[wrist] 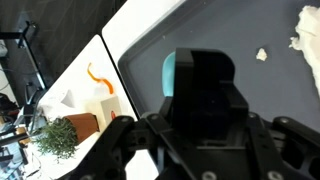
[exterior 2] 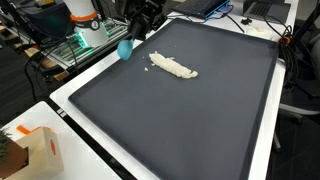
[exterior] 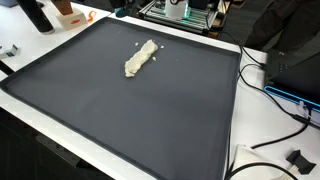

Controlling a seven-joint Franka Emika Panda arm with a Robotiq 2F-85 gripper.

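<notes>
In an exterior view my gripper (exterior 2: 131,38) hangs above the mat's edge nearest the robot base, shut on a small light-blue object (exterior 2: 125,49) that sticks out below it. The wrist view shows the gripper (wrist: 203,62) as a dark block, with a strip of the light-blue object (wrist: 169,73) beside it; the fingertips themselves are hidden. A lumpy white dough-like strip lies on the dark mat (exterior 2: 190,120) a short way from the gripper. The dough-like strip (exterior: 140,60) also shows here, and a corner of it (wrist: 308,40) in the wrist view. The gripper is at the top edge of this exterior view.
A white table border (exterior 2: 70,105) surrounds the mat. An orange-and-white box (exterior 2: 40,150) and a small plant (wrist: 55,136) sit off one corner. A white scrap (wrist: 261,55) lies on the mat near the dough-like strip. Cables (exterior: 275,120) trail along one side.
</notes>
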